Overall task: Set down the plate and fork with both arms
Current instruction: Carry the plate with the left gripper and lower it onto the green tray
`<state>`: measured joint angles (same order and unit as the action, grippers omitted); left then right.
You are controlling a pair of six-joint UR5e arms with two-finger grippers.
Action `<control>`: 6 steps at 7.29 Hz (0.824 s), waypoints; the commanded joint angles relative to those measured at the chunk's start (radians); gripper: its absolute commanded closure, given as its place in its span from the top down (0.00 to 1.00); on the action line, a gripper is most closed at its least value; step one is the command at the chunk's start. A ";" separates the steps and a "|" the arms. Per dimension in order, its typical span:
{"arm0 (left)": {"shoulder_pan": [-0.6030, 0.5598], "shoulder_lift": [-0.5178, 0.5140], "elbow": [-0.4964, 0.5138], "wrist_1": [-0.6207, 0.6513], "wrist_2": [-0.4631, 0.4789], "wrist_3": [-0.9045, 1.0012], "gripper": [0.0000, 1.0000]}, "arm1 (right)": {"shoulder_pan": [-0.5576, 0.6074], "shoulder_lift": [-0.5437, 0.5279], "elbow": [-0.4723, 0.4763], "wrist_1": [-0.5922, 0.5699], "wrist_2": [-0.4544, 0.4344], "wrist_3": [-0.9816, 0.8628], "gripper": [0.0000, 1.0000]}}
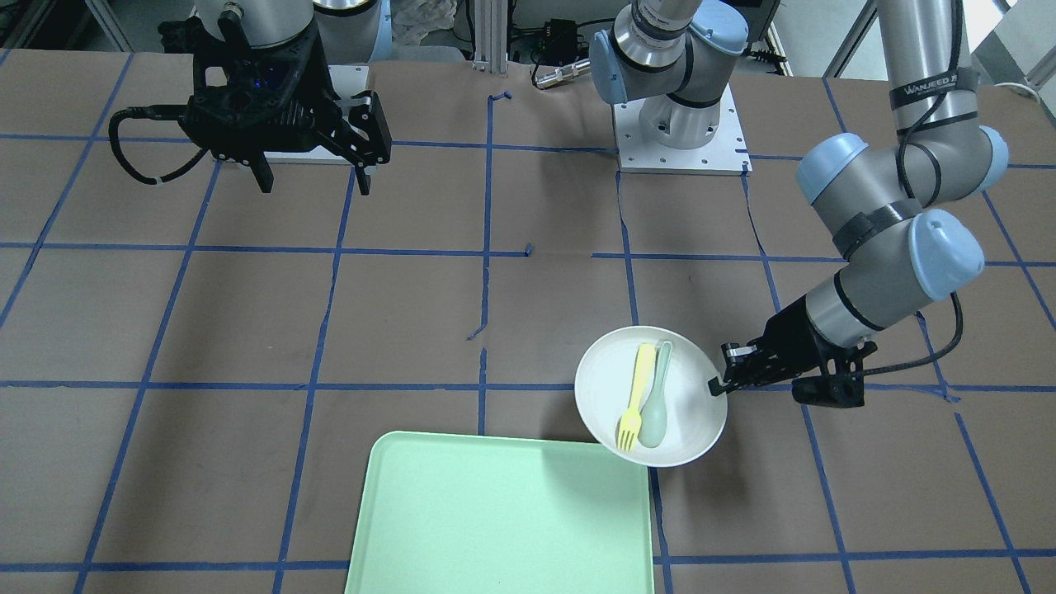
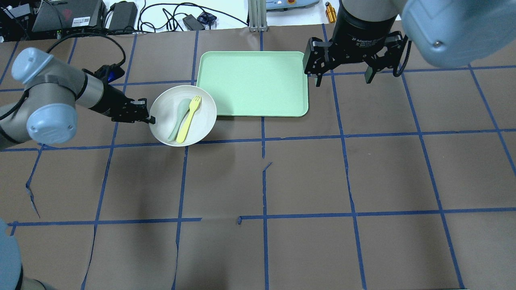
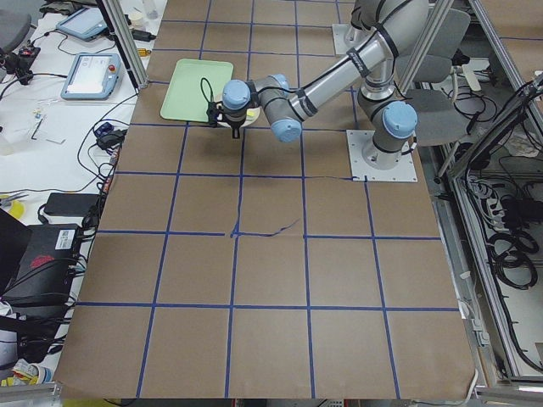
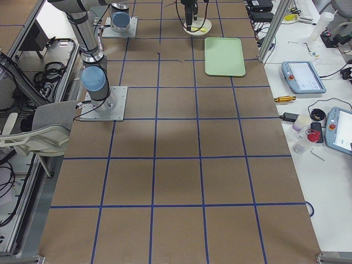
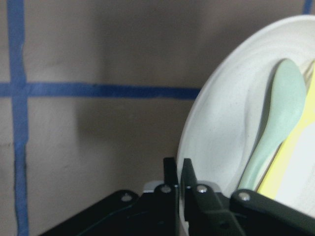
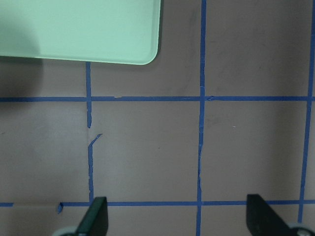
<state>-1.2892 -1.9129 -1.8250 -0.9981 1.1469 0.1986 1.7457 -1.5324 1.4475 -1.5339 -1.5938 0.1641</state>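
The off-white plate [image 2: 201, 125] hangs tilted above the table, its far edge over the corner of the mint-green tray [image 2: 254, 82]. The pale yellow fork [image 2: 188, 119] and a grey-green spoon [image 2: 179, 119] lie side by side in it. My left gripper [image 2: 150, 119] is shut on the plate's rim; the left wrist view shows the fingers [image 5: 183, 179] pinching the rim of the plate [image 5: 216, 142]. In the front view the plate [image 1: 685, 412] holds the fork [image 1: 635, 398], and the left gripper [image 1: 716, 384] is at its rim. My right gripper [image 2: 342, 78] is open and empty, high beside the tray's right edge.
The tray [image 1: 503, 516] lies empty at the table's far side from the robot. Brown paper with a blue tape grid covers the table [image 2: 306, 177]. The right wrist view shows the tray's corner [image 6: 78, 29] and bare table. Cables and gear lie beyond the far edge.
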 commanded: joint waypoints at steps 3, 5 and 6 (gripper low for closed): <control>-0.231 -0.272 0.320 0.068 0.031 -0.371 0.00 | 0.000 0.000 0.001 0.000 -0.002 0.000 1.00; -0.245 -0.362 0.328 0.246 0.051 -0.457 0.02 | 0.000 0.000 0.001 0.000 -0.002 -0.002 1.00; -0.251 -0.379 0.329 0.283 0.051 -0.478 0.06 | 0.000 0.000 0.001 0.000 -0.002 -0.002 1.00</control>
<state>-1.5308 -2.2573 -1.5014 -0.7814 1.1912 -0.2394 1.7457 -1.5324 1.4476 -1.5340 -1.5954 0.1628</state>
